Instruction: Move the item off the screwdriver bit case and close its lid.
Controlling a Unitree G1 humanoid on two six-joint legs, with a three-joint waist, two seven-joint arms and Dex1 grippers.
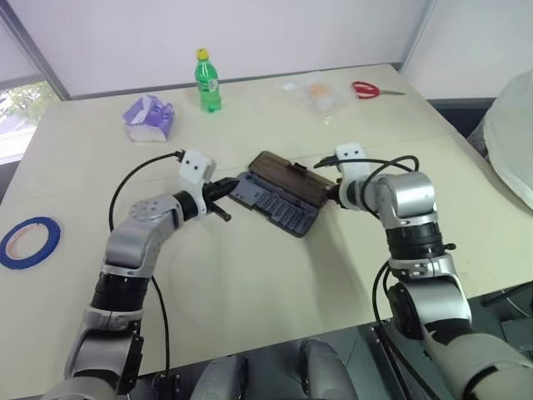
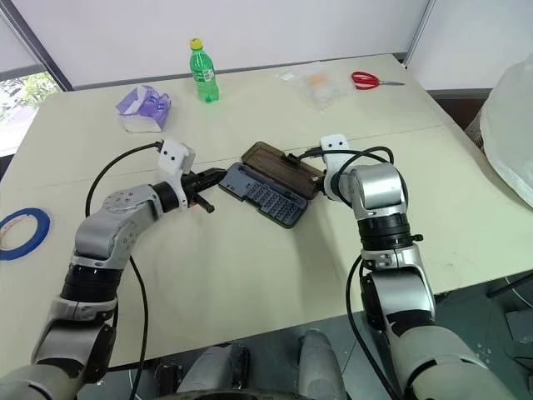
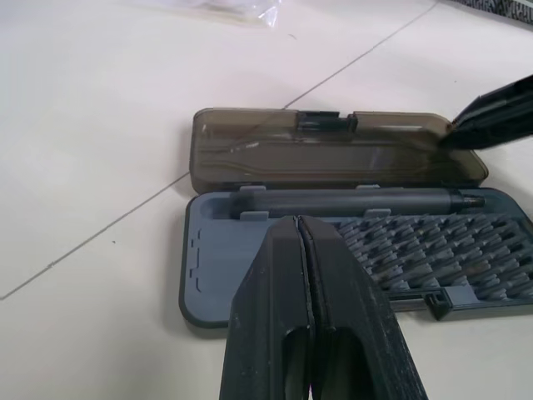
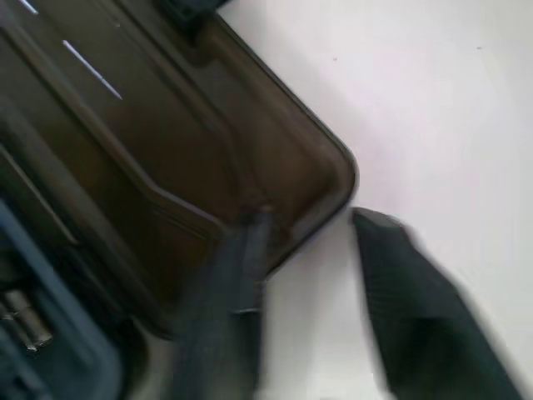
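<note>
The screwdriver bit case point(image 1: 283, 210) lies open mid-table, its dark tray showing rows of bit slots and a grey driver point(image 3: 350, 200). Its smoky-brown lid point(image 1: 287, 175) lies folded back flat on the far side. The item, a blue tape ring point(image 1: 29, 242), rests on the table far to the left, well away from the case. My left gripper point(image 1: 223, 193) is shut and empty, with its tip at the tray's left end. My right gripper point(image 4: 308, 221) straddles the lid's right corner rim, one finger point(image 4: 233, 275) inside the lid and the other outside it.
At the back of the table stand a green bottle point(image 1: 207, 81) and a purple-and-white packet point(image 1: 148, 117). A clear plastic bag point(image 1: 318, 93) and red-handled scissors point(image 1: 366, 89) lie at the back right. A white bulky object point(image 1: 512, 133) sits past the right edge.
</note>
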